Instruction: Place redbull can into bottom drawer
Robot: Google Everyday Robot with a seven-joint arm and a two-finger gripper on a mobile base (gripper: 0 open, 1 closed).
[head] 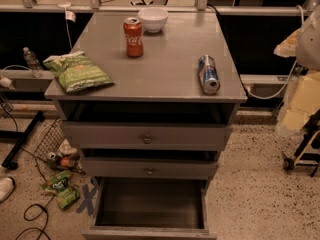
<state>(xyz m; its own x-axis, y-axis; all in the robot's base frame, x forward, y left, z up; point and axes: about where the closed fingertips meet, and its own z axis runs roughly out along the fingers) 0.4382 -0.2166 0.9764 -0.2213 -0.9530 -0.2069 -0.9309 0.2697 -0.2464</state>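
Observation:
The redbull can point(208, 74), blue and silver, lies on its side on the right part of the grey cabinet's top point(165, 59), its silver end towards the front edge. The bottom drawer point(150, 204) is pulled out wide, and its dark inside holds nothing. My gripper shows in the camera view. A pale rounded shape point(311, 36) at the right edge is the gripper, well to the right of the can.
On the top stand a red cola can point(133, 36), a white bowl point(153, 19) and a green chip bag point(77, 71). The two upper drawers point(146, 136) stand slightly out. A green packet point(61, 188), wire basket point(52, 141), cables and water bottle point(31, 60) are at the left.

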